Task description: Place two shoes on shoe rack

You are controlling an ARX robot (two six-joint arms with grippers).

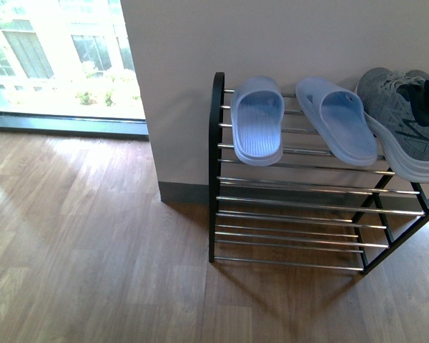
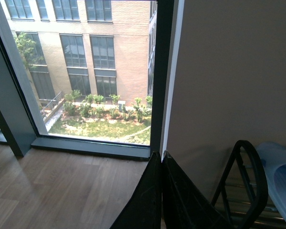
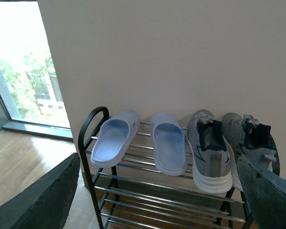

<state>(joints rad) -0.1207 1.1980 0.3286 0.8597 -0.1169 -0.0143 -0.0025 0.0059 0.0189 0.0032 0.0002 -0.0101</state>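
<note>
Right wrist view: the shoe rack [image 3: 133, 191] is seen ahead of the right pincer [image 3: 157, 200], whose two dark fingers [image 3: 43, 195] are spread wide apart, one at each side of the frame, with nothing held between them. On the rack's top tier, four items are lined up against the pale wall [image 3: 181, 52]: two pale blue slide slippers [image 3: 115, 143] [image 3: 168, 141] toward the arched end of the rack, then the two grey knit sneakers [image 3: 209, 150] [image 3: 250, 136] side by side, touching or nearly touching, heels outward. The far sneaker is partly hidden behind one pincer finger. The lower tiers of chrome bars are seen bare.

In the front view, one sneaker [image 1: 404, 121] is shown at the picture's edge beside the slippers, and the wooden floor [image 1: 79, 257] is spread in front of the rack.

In the left wrist view, the left pincer [image 2: 161, 200] is seen with its two dark fingers pressed together, nothing being held. Just beside it stands the rack's rounded side arch [image 2: 250, 176], and beyond it a window [image 2: 81, 71] is seen.
</note>
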